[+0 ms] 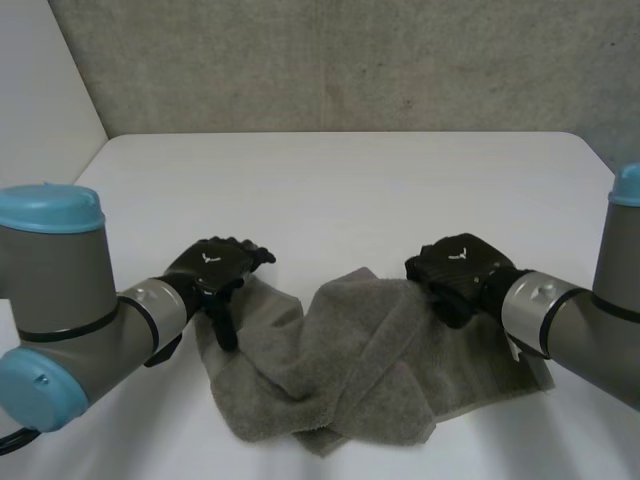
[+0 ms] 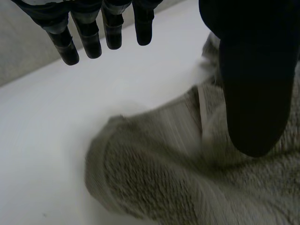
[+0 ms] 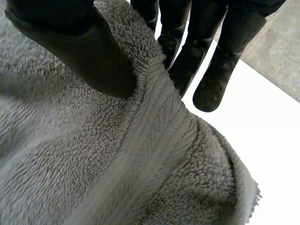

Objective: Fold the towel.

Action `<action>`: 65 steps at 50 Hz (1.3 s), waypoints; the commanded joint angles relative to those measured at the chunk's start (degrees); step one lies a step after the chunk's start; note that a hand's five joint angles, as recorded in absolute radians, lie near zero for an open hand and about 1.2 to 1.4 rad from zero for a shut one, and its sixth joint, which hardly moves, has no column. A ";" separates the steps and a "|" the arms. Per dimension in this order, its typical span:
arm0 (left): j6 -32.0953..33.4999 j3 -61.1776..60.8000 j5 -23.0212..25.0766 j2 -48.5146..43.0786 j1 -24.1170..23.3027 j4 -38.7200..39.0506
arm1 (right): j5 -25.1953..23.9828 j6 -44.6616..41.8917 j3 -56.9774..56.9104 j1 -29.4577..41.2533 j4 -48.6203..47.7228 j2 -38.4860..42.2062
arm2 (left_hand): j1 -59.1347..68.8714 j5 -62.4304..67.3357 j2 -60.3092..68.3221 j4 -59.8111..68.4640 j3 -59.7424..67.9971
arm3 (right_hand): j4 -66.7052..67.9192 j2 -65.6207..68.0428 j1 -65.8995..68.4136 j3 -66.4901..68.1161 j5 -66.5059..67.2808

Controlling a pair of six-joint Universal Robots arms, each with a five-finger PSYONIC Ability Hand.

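Lying bunched at the near edge of the white table (image 1: 340, 190), in thick overlapping folds with a rumpled front hem: the grey towel (image 1: 350, 370), set between both hands. At its left edge, the left hand (image 1: 215, 268), loosely spread, with fingers (image 2: 89, 33) straight and hanging over bare tabletop just past the cloth, thumb (image 2: 253, 93) down over the pile, nothing clasped. At its far right edge, the right hand (image 1: 455, 270), clamped on a raised fold, with thumb (image 3: 89, 51) pressed on one side of the ribbed hem and fingers (image 3: 225, 61) curled down the other. Beyond the towel, broad bare tabletop running out to the far edge and both side edges. Behind that, a mottled grey wall (image 1: 350, 60).
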 commanded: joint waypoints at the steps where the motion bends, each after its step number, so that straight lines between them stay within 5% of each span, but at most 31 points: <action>1: 0.20 0.01 0.90 -2.96 -0.56 -0.23 | 0.34 -8.63 4.61 -0.30 -0.27 -2.46 | 4.11 3.24 4.11 4.10 4.15 | 3.39 4.24 3.60 4.94 3.52; 8: 0.29 -0.08 4.16 -3.14 -2.67 -4.09 | 2.88 -10.03 4.87 -0.30 -1.15 -2.29 | 14.72 13.85 14.72 14.70 14.75 | 3.39 4.24 3.60 4.94 3.52; 14: -0.06 3.24 3.81 -4.36 -3.11 -4.62 | 3.33 -10.12 2.94 0.14 -3.79 -2.46 | 69.05 68.18 69.05 69.03 69.08 | 3.39 4.24 3.60 4.94 3.52; 16: -0.50 5.96 3.38 -5.24 -3.37 -4.36 | 3.42 -10.21 1.36 0.49 -6.07 -2.46 | 69.20 68.33 69.20 69.18 69.23 | 3.39 4.24 3.60 4.94 3.52; 20: -1.38 14.51 1.44 -6.04 -4.78 -4.01 | 4.47 -9.95 -4.01 0.66 -16.36 -4.40 | 69.20 68.33 69.20 69.18 69.23 | 3.39 4.24 3.60 4.94 3.52; 22: -2.61 25.45 -6.00 -5.17 -5.13 -0.34 | 6.58 -8.89 -5.50 0.66 -24.88 -6.24 | 69.20 68.33 69.20 69.18 69.23 | 3.39 4.24 3.60 4.94 3.52; 24: -3.66 29.24 -10.04 -4.03 -5.31 2.21 | 10.43 -7.93 -4.02 0.57 -44.81 -9.82 | 69.20 68.33 69.20 69.18 69.23 | 3.39 4.24 3.60 4.94 3.52; 25: -4.97 31.80 -13.38 -2.54 -5.66 4.76 | 10.45 -7.92 -4.01 0.57 -44.92 -9.84 | 69.20 68.33 69.20 69.18 69.23 | 3.39 4.24 3.60 4.94 3.52; 27: -6.73 33.04 -16.03 -0.44 -5.83 7.57 | 12.37 -7.75 -0.77 0.66 -57.61 -12.82 | 69.20 68.33 69.20 69.18 69.23 | 3.39 4.24 3.60 4.94 3.52; 29: -8.06 32.97 -17.11 1.25 -5.83 10.23 | 12.29 -7.75 0.72 0.75 -60.28 -13.44 | 69.20 68.33 69.20 69.18 69.23 | 3.39 4.24 3.60 4.94 3.52; 41: -8.86 7.87 -14.65 6.27 -7.77 17.17 | 5.09 -10.03 9.53 -0.39 -43.08 -10.02 | 69.20 68.33 69.20 69.18 69.23 | 3.39 4.24 3.60 4.94 3.52; 49: -6.92 -8.32 -12.72 3.63 -7.77 18.49 | -2.74 -20.93 19.11 -3.91 -31.30 -5.80 | 69.20 68.33 69.20 69.18 69.23 | -2.10 -1.25 -1.89 -0.55 -1.97; 57: -6.66 -16.33 -10.61 4.68 -7.16 19.46 | -3.00 -44.12 23.59 -10.66 -12.16 -6.41 | 69.20 68.33 69.20 69.18 69.23 | -33.82 -32.97 -33.61 -32.27 -33.69; 62: -6.74 -19.15 -9.29 8.19 -7.33 19.55 | -3.09 -38.72 21.58 -12.43 -10.21 -12.11 | 69.20 68.33 69.20 69.18 69.23 | -66.61 -65.76 -66.40 -65.06 -66.48; 65: -6.74 -20.38 -8.94 10.21 -7.59 19.81 | -4.05 -29.07 19.82 -12.70 -10.21 -15.89 | 69.20 68.33 69.20 69.18 69.23 | -66.61 -65.76 -66.40 -65.06 -66.48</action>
